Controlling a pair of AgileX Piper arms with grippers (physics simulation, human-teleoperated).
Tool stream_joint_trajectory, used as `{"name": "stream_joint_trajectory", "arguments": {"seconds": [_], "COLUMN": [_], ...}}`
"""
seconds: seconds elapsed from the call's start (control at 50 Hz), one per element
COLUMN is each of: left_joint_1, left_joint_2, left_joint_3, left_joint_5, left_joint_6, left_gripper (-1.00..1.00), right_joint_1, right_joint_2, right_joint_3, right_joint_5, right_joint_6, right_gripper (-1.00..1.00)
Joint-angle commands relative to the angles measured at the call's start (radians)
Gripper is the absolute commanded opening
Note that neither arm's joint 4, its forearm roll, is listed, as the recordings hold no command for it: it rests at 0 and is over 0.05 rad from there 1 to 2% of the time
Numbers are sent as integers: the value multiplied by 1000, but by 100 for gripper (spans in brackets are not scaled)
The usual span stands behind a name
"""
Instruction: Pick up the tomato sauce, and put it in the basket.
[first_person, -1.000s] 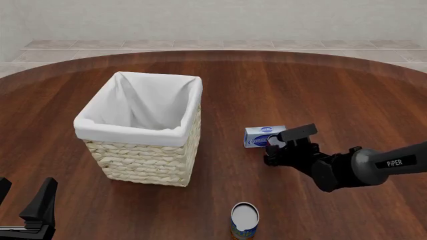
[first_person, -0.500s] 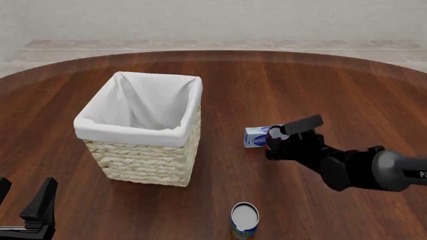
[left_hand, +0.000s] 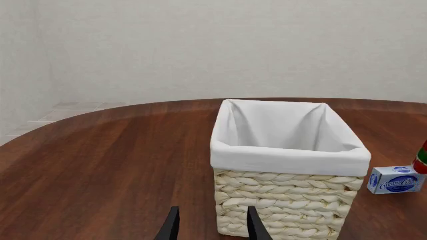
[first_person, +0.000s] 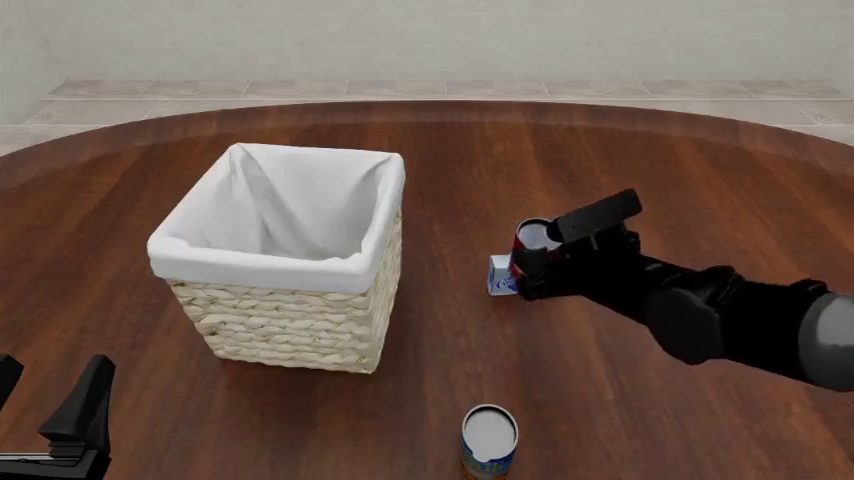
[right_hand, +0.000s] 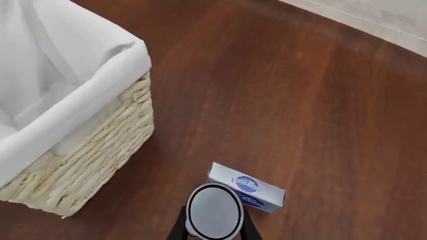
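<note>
The tomato sauce (first_person: 530, 250), a small red can with a silver-white top, is gripped by my right gripper (first_person: 534, 266) and held off the table, right of the basket (first_person: 260, 265). In the right wrist view the can's top (right_hand: 213, 211) sits between the two fingers (right_hand: 179, 228), above the table and next to the basket's corner (right_hand: 100, 75). A sliver of the red can (left_hand: 421, 157) shows in the left wrist view beside the basket (left_hand: 287, 157). My left gripper (first_person: 47, 405) is open and empty at the front left, also seen in its own view (left_hand: 212, 227).
A blue-and-white box (first_person: 502, 277) lies on the table just under and behind the held can; it also shows in the wrist views (right_hand: 250, 188) (left_hand: 396, 180). A larger can with a blue and yellow label (first_person: 489, 440) stands at the front edge.
My right gripper has risen off the table with the tomato sauce and shifted a little left toward the basket, now covering more of the box. The left arm has not moved.
</note>
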Motion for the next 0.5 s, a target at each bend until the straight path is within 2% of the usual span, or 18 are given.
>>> {"name": "stream_joint_trajectory", "arguments": {"seconds": [0.02, 0.12, 0.2, 0.22, 0.24, 0.26, 0.34, 0.36, 0.46, 0.5], "left_joint_1": [0, 0, 0, 0, 0, 0, 0, 0, 0, 0], "left_joint_2": [0, 0, 0, 0, 0, 0, 0, 0, 0, 0], "left_joint_3": [0, 0, 0, 0, 0, 0, 0, 0, 0, 0], "left_joint_5": [0, 0, 0, 0, 0, 0, 0, 0, 0, 0], "left_joint_6": [0, 0, 0, 0, 0, 0, 0, 0, 0, 0], "left_gripper": [100, 100, 100, 100, 100, 100, 100, 100, 100, 100], "right_joint_1": [30, 53, 72, 88, 88, 103, 119, 129, 154, 158], "right_joint_2": [-54, -57, -56, -52, -52, -59, -42, -36, 3, 8], "right_joint_3": [-58, -89, -119, -135, -135, -153, -183, -204, -283, -301], "right_joint_5": [76, 106, 126, 139, 139, 150, 169, 178, 218, 226], "right_joint_6": [-12, -35, -30, -46, -46, -20, -37, -18, -50, -38], "right_gripper": [-100, -100, -100, -100, -100, -100, -100, -100, -100, -100]}}
